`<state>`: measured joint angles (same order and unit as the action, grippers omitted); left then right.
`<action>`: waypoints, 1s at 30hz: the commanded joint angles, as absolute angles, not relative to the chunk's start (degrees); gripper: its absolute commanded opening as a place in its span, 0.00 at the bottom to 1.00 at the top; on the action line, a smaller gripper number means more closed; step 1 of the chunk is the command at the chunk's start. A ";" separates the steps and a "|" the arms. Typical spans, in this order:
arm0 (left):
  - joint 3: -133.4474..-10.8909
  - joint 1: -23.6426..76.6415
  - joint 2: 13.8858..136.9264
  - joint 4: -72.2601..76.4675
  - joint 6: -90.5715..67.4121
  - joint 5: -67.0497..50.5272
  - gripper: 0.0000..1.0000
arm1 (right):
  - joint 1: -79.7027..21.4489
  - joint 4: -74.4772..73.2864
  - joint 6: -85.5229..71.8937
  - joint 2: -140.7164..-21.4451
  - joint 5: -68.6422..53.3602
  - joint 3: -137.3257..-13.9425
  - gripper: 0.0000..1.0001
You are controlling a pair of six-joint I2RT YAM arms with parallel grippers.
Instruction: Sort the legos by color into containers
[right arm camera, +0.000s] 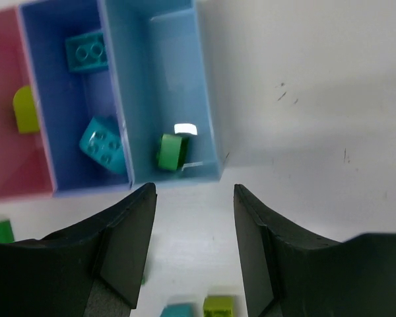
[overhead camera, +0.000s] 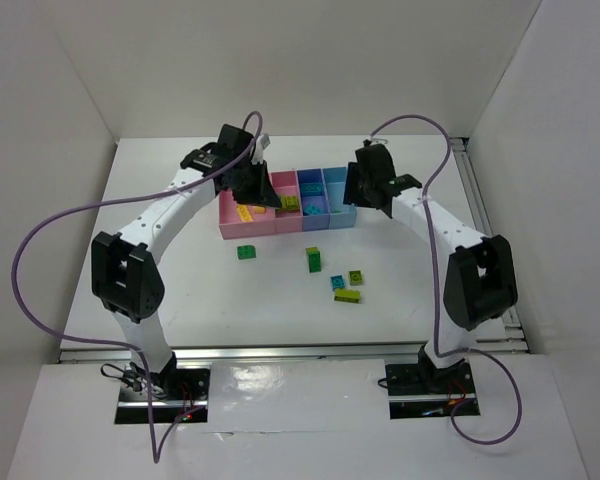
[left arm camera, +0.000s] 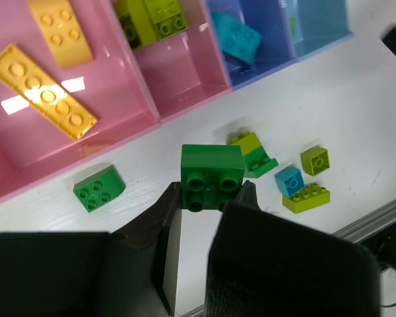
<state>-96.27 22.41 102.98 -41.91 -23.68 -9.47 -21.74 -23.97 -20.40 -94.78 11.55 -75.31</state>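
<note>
Our left fingers (left arm camera: 173, 205) pinch a dark green brick (left arm camera: 212, 173) by two opposite side walls, set narrow on it. It hangs above the counter (left arm camera: 356, 112), just on the near side of the bins (left arm camera: 152, 105), which sit toward the counter's far edge. Our right fingers (right arm camera: 142, 211) stand wide with nothing between them, over the near wall of the light blue bin (right arm camera: 175, 72), where one green piece (right arm camera: 171, 152) lies.

We judge the brick light, rigid and tough: hard plastic that will not give under the fingers. Its walls look smooth and glossy, so it may slip or swivel if pinched near a corner. The hold we want is on flat, opposite walls, taken square on at mid-height, with the studs left free. The loose pieces (left arm camera: 290, 179) mid-counter should handle alike, but several touch or sit stacked, so the fingers need a gap on both sides. The low curved one (left arm camera: 99, 188) offers little wall; we would take it across its straight sides.
</note>
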 commanded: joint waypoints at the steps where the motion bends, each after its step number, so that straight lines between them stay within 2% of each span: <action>1: -100.19 22.24 104.33 -41.75 -19.43 -14.24 0.06 | -18.03 -27.50 -23.64 -100.01 9.15 -81.46 0.58; 6: -101.42 22.24 105.99 -43.67 -17.67 -16.26 0.06 | -15.56 -33.04 -24.70 -109.49 3.79 -92.27 0.59; 11: -105.63 22.24 108.62 -46.84 -16.61 -18.72 0.06 | -16.69 -34.36 -23.03 -115.04 3.78 -97.11 0.65; 21: -113.45 21.19 114.17 -51.94 -13.97 -18.72 0.06 | -17.84 -46.48 -19.69 -127.08 7.12 -109.32 0.65; 30: -116.28 19.42 116.98 -53.00 -13.45 -19.34 0.06 | -17.84 -49.39 -17.75 -130.95 5.28 -111.45 0.61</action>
<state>-114.02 20.25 115.92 -52.14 -14.87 -18.15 -17.39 -46.37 -18.74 -130.50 5.56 -108.44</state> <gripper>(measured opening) 0.195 0.612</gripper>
